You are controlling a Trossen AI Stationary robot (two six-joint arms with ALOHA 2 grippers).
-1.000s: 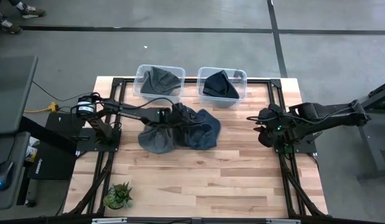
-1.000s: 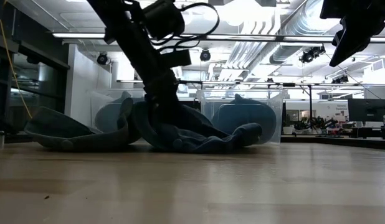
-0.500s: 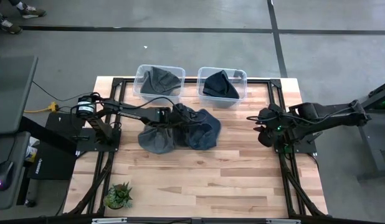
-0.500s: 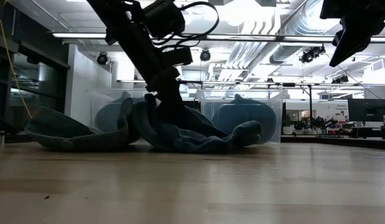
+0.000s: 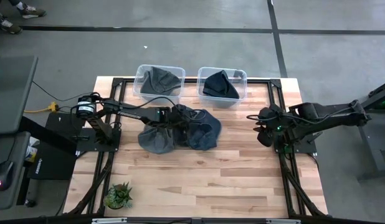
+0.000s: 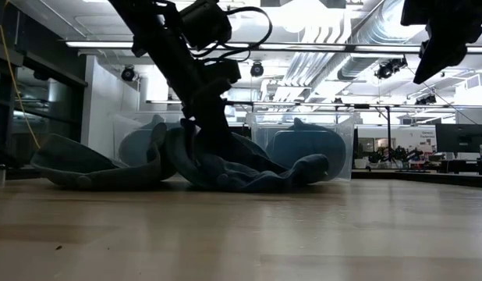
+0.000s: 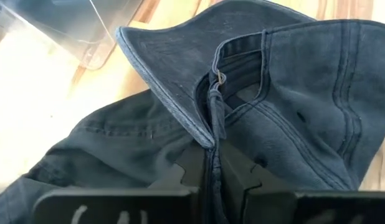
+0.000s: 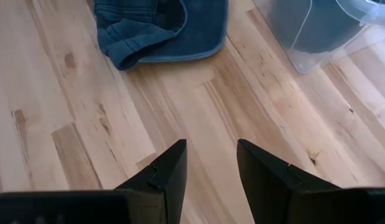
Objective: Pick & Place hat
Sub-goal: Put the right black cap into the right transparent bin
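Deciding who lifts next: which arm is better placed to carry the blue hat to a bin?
Left. Its claw is shut on the blue hat; the right claw hangs open over bare table.

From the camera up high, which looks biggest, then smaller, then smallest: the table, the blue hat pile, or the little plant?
1. Table, by far the biggest.
2. Blue hat pile, where the left gripper pinches a hat.
3. Little plant, the smallest.

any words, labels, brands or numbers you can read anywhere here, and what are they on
None can be read.
Left wrist view: pale marks on the dark bar just behind the left gripper, whose fingers pinch a fold of the blue hat; too blurred to read as letters.
Hats, clear bins and wooden table: no print visible.
Low view: a monitor in the room behind, too small to read.
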